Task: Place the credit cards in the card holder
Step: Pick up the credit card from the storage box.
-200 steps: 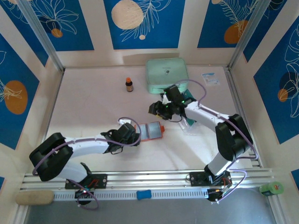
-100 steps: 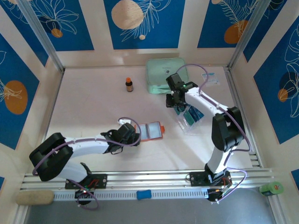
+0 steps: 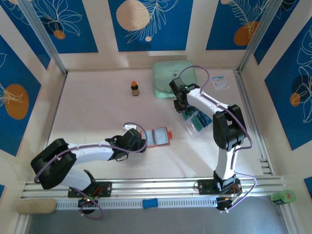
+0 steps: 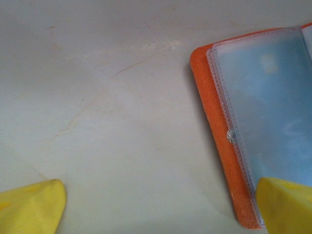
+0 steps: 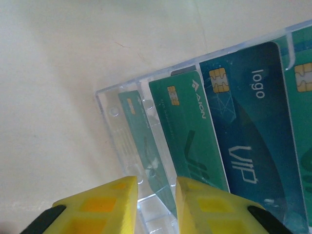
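Teal end card (image 5: 142, 141) of the clear rack (image 5: 110, 108) stands between the fingers of my right end effector (image 5: 155, 202); gripped or not I cannot tell, so I would squeeze squarely and lift straight.

Robot lab cell: white table (image 3: 97, 112) walled by blue printed panels (image 3: 146, 24), aluminium mounting rail (image 3: 161, 185).
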Available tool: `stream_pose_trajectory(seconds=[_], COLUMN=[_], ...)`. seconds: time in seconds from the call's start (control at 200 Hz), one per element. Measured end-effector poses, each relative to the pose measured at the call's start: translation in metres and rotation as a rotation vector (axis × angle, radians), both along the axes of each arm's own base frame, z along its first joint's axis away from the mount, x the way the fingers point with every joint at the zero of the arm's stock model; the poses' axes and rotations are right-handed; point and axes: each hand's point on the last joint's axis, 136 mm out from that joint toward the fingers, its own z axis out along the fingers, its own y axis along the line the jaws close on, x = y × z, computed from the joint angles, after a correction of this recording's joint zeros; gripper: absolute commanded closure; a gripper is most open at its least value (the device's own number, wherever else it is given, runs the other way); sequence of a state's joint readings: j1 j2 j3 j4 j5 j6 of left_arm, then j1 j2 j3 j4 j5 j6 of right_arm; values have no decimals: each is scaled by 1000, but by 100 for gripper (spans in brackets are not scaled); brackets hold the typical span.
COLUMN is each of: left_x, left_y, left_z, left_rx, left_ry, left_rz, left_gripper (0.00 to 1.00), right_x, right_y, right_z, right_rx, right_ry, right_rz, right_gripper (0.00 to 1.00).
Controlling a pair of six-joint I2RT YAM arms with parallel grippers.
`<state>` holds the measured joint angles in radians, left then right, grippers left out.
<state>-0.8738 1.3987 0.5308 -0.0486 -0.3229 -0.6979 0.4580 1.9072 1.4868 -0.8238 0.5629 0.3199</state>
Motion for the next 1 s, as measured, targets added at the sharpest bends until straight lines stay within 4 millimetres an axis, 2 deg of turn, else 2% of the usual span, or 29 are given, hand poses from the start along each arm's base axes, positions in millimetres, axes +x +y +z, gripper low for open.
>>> stream_pose_trajectory(seconds=[0.255, 0.44, 0.675, 0.995], left_x=[0, 0, 1, 1], left_y=[0, 0, 0, 0], left_z=[0, -1, -1, -1], left_rx=[0, 2, 2, 3], left_ry=[0, 0, -2, -2], left_rz=[0, 1, 2, 2], left_gripper=[0, 0, 0, 0], right_x=[1, 0, 1, -2], right_y=[-6, -4, 0, 9], right_z=[-14, -16, -15, -10], right_rx=[-59, -66, -51, -11], right_ry=[24, 30, 33, 41], right_rz=[13, 27, 49, 87], right_gripper=[74, 83, 100, 100])
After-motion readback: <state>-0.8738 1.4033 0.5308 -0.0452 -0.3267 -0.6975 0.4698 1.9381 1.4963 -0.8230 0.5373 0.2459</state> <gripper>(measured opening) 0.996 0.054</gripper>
